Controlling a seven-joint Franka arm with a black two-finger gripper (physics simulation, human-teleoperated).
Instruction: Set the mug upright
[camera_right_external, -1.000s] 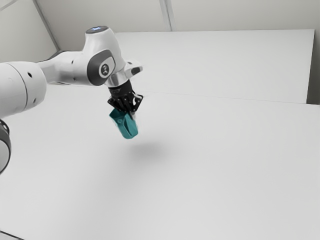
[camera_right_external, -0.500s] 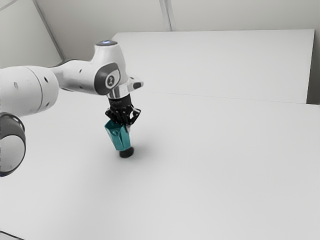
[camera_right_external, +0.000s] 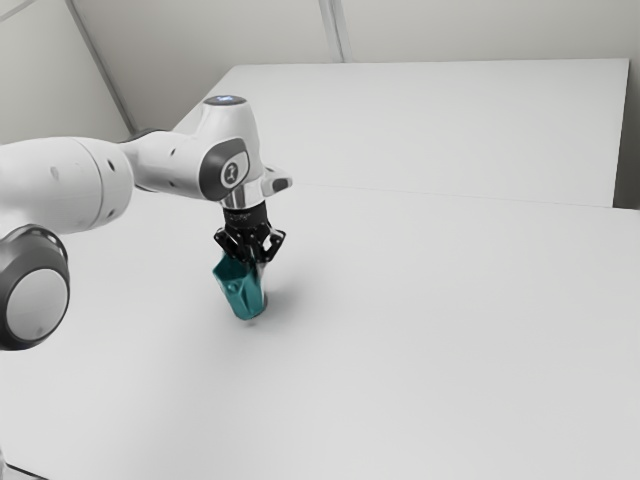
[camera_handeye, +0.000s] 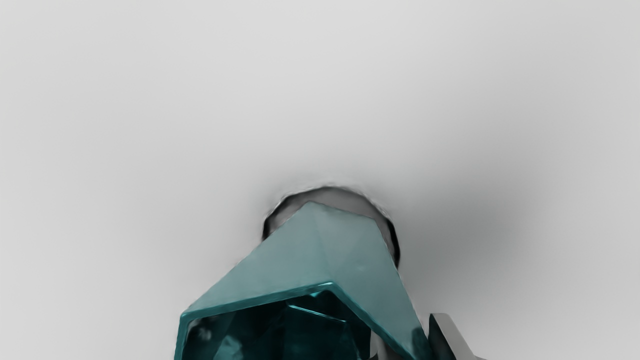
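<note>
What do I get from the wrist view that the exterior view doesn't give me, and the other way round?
Wrist view: a close look down into the mug's dark inside, plus a grey round shape with a dark edge past its base; what that is, I can't tell.

Exterior view: the white arm coming in from the view's left, the wall behind, and the mug's lean, mouth toward the view's upper left.

Both: the teal mug, the gripper holding it at its rim, and the pale table.
</note>
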